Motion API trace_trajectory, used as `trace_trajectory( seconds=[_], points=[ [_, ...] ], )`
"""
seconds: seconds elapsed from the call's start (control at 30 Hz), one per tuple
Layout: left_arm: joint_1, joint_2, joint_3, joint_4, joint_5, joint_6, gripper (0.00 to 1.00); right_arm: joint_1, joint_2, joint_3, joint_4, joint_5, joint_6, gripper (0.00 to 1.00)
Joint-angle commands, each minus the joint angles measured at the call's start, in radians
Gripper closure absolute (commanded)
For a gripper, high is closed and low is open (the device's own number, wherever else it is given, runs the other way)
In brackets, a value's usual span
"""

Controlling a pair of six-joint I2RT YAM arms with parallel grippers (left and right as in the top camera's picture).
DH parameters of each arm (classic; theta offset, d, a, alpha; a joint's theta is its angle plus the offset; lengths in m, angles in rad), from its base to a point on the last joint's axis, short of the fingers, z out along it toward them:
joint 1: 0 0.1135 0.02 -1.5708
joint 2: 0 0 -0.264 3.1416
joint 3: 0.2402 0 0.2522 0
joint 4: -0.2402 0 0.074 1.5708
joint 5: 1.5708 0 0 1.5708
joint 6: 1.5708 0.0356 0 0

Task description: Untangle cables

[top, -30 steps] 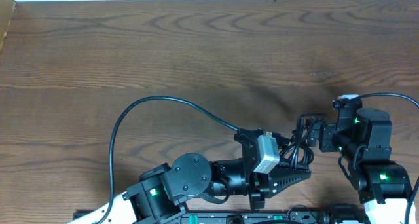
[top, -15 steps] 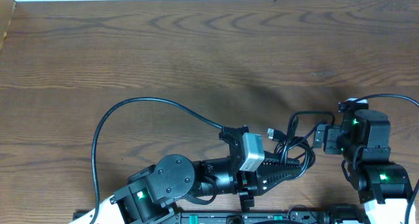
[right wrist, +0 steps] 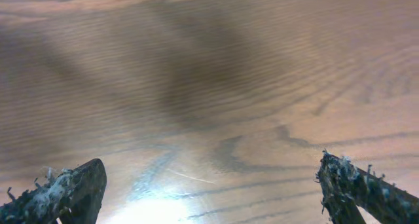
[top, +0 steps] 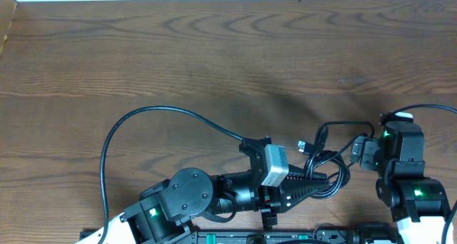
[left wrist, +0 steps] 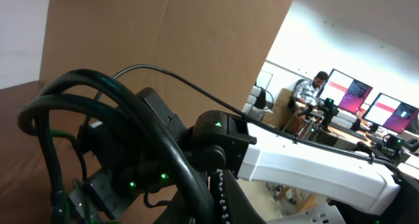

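wooden table (top: 214, 51), bare apart from the arms. left arm (top: 193, 197) reaches in high above the table from the near edge, and its left gripper (top: 328, 183) has its fingers together, seemingly pinching the cables (top: 330, 162) to anchor the bundle for pulling. right arm (top: 410, 190) faces it, with the right gripper (right wrist: 209, 185) just beside the bundle, fingers (right wrist: 78, 185) wide apart, only wood between them, likely lining up for a strand. the left arm's own thick wire (top: 164, 110) arcs nearby and could be confused with the cords. loops overlap. small plug end (top: 303, 145) sticks out top left.

Overhead faces straight down on the table (top: 214, 51); wrist cameras sit close.
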Motion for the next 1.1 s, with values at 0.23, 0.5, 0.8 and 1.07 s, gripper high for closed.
trace_trajectory(
  seconds=[0.23,0.5,0.8,1.07],
  points=[
    [0.002,-0.026,-0.001,0.013,0.016,0.019,0.93,-0.002,0.0,0.014,-0.055,0.217,0.113,0.01],
    [0.003,-0.025,-0.001,0.009,-0.011,0.024,0.93,-0.002,0.0,0.014,-0.091,0.291,0.18,0.01],
    [0.047,-0.024,-0.001,-0.143,-0.123,0.042,0.93,-0.002,0.0,0.014,-0.154,0.401,0.31,0.01],
    [0.18,-0.085,-0.001,-0.267,-0.121,0.094,0.92,-0.002,0.0,0.014,-0.15,0.407,0.317,0.01]
  ],
)
